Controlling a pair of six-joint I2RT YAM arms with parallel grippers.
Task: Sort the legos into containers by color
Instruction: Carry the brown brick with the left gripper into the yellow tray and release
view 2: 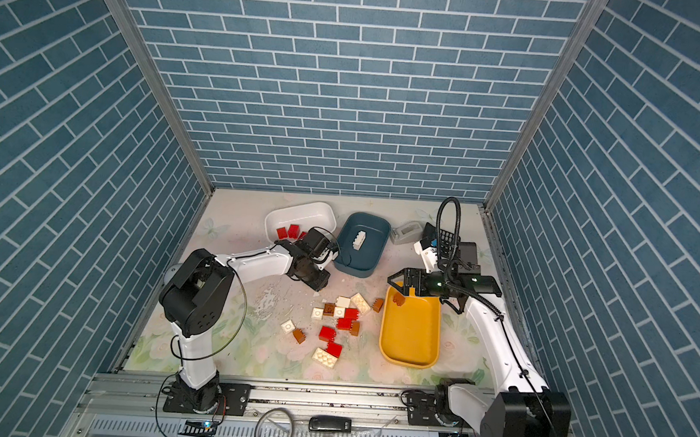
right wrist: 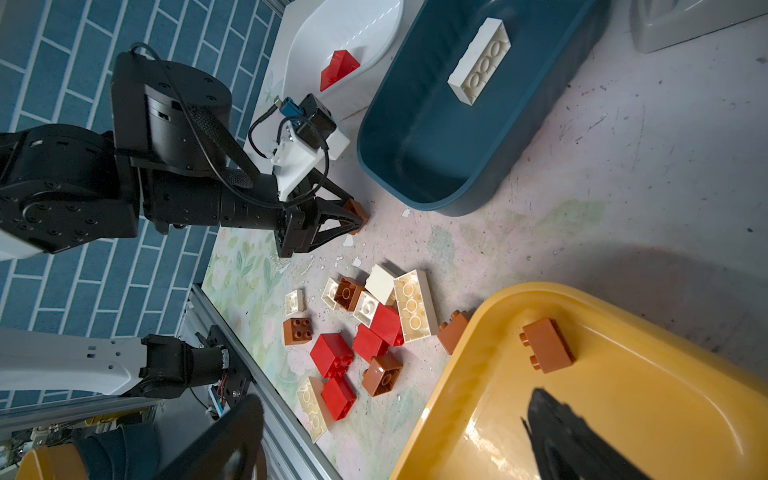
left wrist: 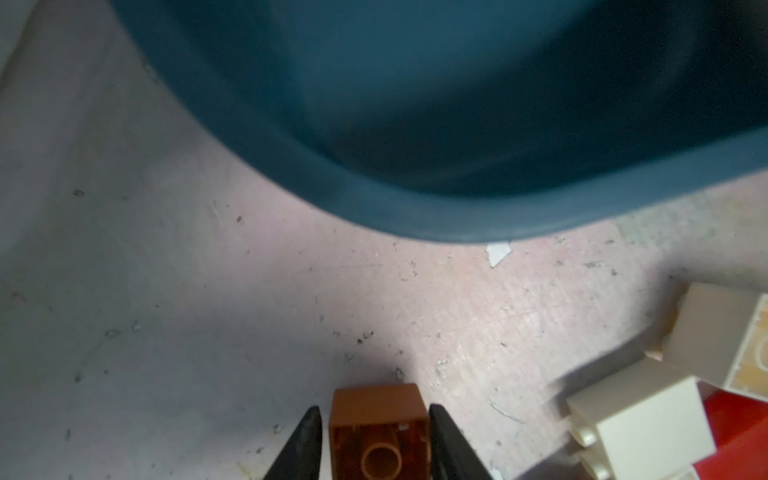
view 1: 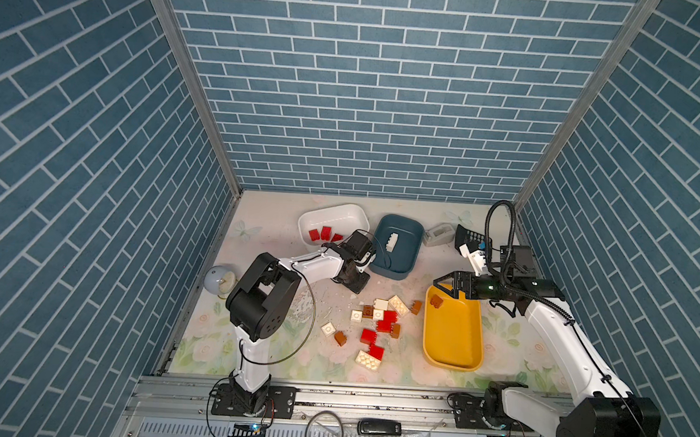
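My left gripper (left wrist: 374, 408) is low over the mat just in front of the teal tub (view 1: 404, 258), closing on a brown lego (left wrist: 380, 432) that lies underside up. My right gripper (right wrist: 395, 436) is open and holds nothing; it hangs over the far corner of the yellow tub (view 1: 453, 338), where one brown lego (view 1: 437, 302) lies. The white tub (view 1: 340, 207) holds red legos (view 1: 322, 233). A long white lego (view 1: 391, 241) sits in the teal tub. Several loose red, brown and white legos (view 1: 379, 317) lie mid-table between the arms.
A grey tape dispenser (view 1: 439, 234) and a black calculator (view 1: 470, 237) stand at the back right. A pale round object (view 1: 217, 280) sits at the left edge. The metal rail (view 1: 329, 397) runs along the front, and brick-pattern walls close in three sides.
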